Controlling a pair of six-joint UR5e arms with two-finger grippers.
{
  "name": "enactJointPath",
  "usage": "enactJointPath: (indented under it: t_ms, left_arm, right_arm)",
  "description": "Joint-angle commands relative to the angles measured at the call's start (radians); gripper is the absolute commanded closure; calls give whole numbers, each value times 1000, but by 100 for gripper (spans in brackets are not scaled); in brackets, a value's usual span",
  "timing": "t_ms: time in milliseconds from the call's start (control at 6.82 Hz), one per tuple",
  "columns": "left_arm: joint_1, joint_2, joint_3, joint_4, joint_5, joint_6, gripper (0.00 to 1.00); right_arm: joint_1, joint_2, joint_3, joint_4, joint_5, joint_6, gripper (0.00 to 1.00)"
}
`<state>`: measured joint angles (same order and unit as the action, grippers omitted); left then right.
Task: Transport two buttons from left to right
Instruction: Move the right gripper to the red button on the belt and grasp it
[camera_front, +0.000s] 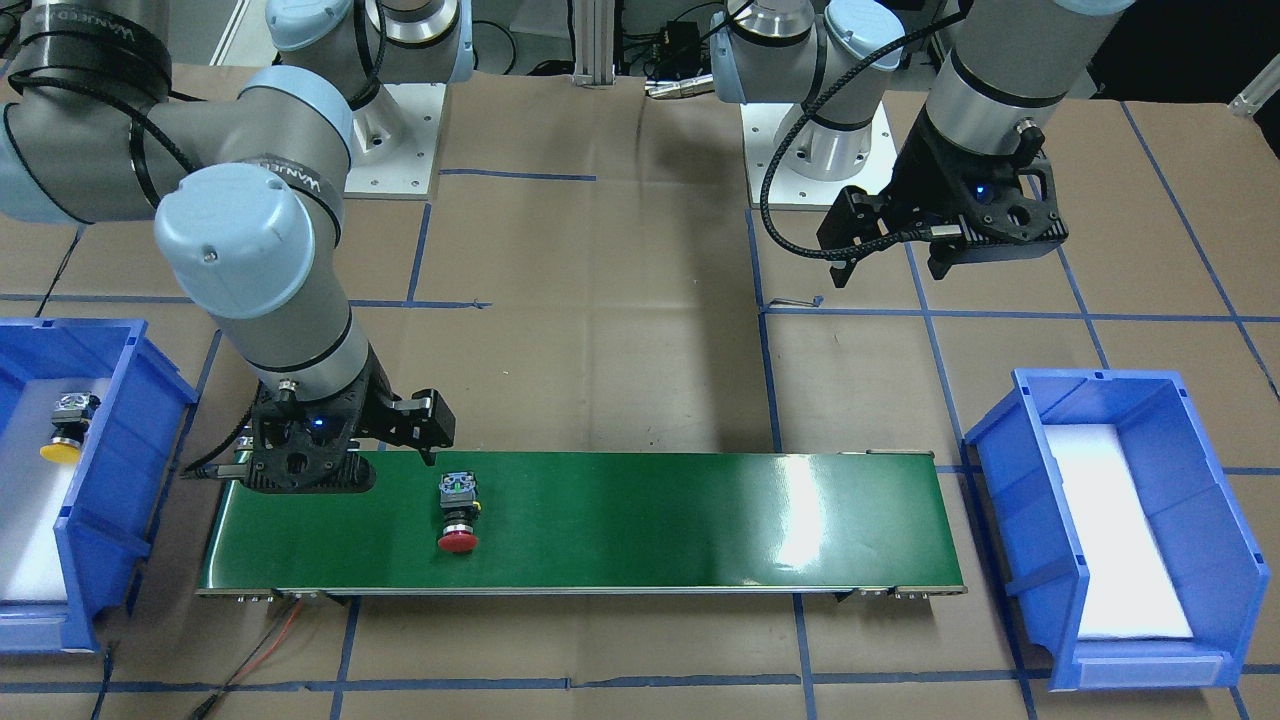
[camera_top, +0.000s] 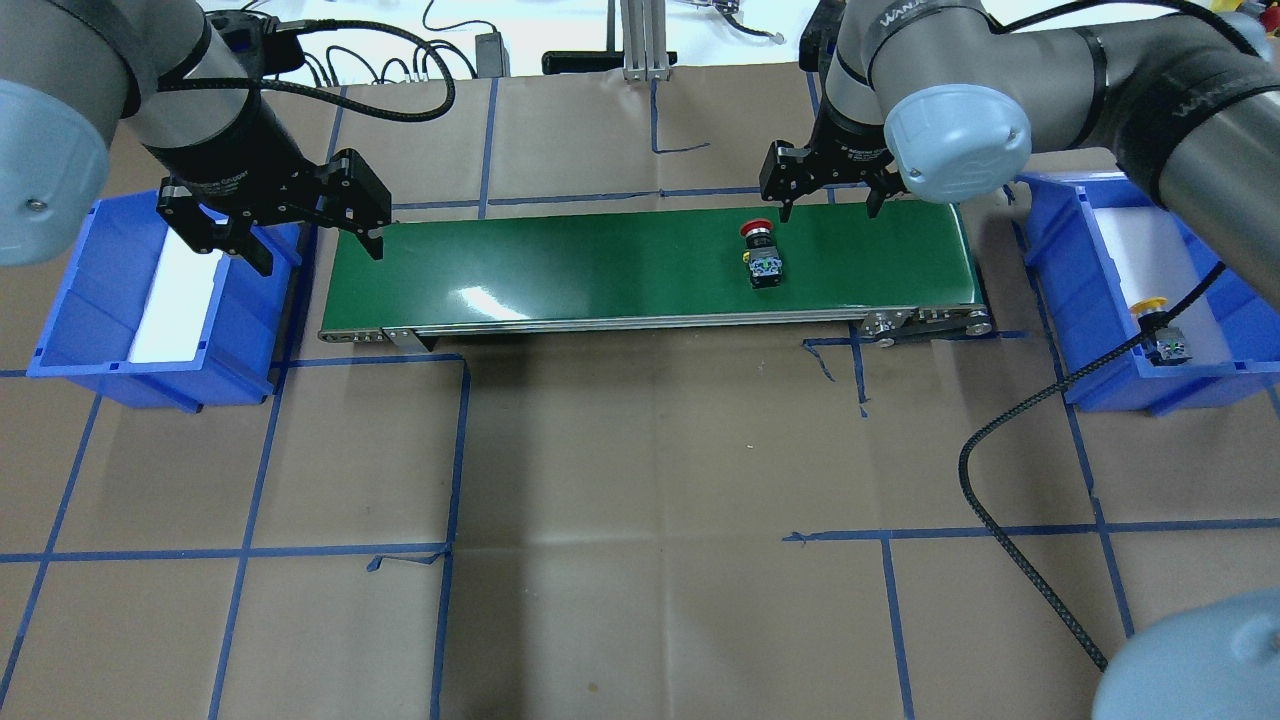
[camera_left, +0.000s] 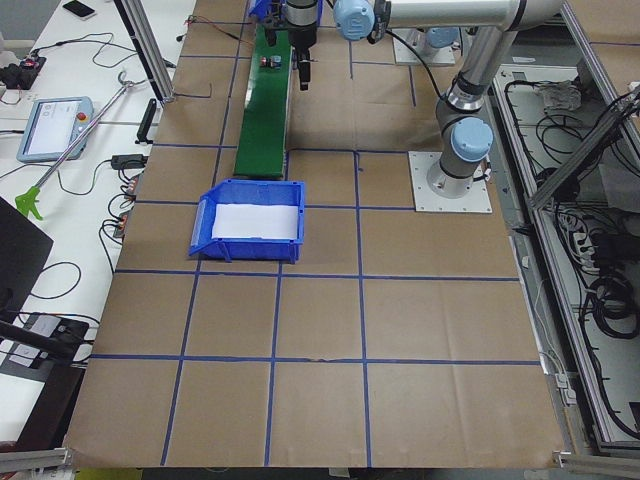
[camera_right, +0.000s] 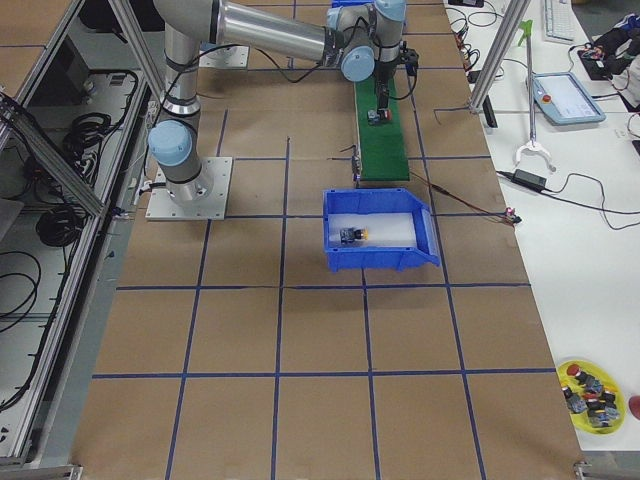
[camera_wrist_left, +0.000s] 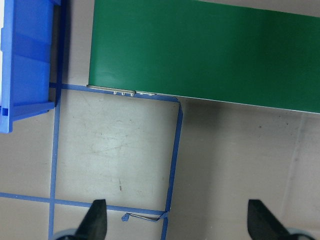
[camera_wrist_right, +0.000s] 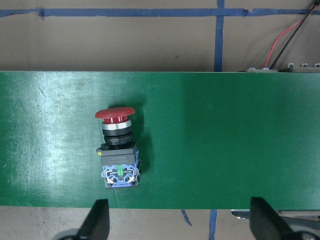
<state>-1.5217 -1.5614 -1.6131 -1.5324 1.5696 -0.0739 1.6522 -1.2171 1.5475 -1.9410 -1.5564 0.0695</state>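
Observation:
The red button (camera_top: 761, 252) lies on its side on the green conveyor belt (camera_top: 600, 270), toward the belt's right end; it also shows in the right wrist view (camera_wrist_right: 117, 147). My right gripper (camera_top: 830, 210) hovers just beyond it, open and empty, and the red button lies left of centre between its fingers (camera_wrist_right: 97, 222). The yellow button (camera_top: 1160, 330) lies in the right blue bin (camera_top: 1075, 300). My left gripper (camera_top: 320, 255) is open and empty over the brown paper next to the belt's left end, beside the left blue bin (camera_top: 90, 330).
The left bin holds only a white pad. The left wrist view shows brown paper with blue tape lines, the belt's corner (camera_wrist_left: 125, 90) and the bin's edge (camera_wrist_left: 25, 75). A black cable (camera_top: 1010, 440) hangs from the right arm over the table.

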Motion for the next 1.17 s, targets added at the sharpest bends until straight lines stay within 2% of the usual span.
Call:
enactJointPath:
  t_ms: [0,733,880,1027]
  left_arm:
    - [0,0,1,0,-2,-1,0]
    - [0,0,1,0,-5,-3,0]
    - [0,-2,1,0,-6,-4,0]
    - [0,0,1,0,-6,-4,0]
  right_arm:
    - [0,49,6,-37,1,1,1]
    - [-5,151,10,-122,38,0,1]
    - [-6,162,11,-122,36,0,4]
    - [-11,160,10,-104,16,-5,42]
